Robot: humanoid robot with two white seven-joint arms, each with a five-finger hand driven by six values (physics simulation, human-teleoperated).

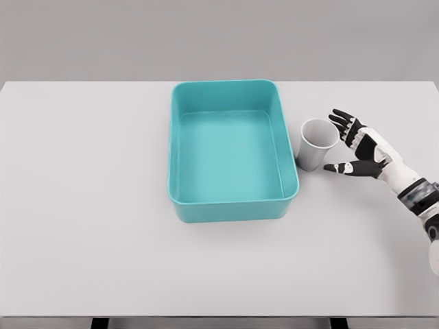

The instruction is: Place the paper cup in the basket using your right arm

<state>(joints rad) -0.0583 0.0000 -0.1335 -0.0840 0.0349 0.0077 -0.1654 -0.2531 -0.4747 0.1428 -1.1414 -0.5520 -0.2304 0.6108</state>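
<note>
The paper cup (pixel 317 142), likely light and crushable, wants a gentle mid-wall grip from the spread, empty right hand (pixel 360 147) beside it.

The basket (pixel 233 205) is seen open at the top, its teal interior bare and unobstructed from above. Its right wall is nearly touched by the paper cup (pixel 317 144), so no passage is left between the two. The cup's right side is flanked by the spread fingers (pixel 341 118) of the right hand (pixel 363 151). Wide stretches of white counter (pixel 82 205) are left free to the left and in front.
</note>
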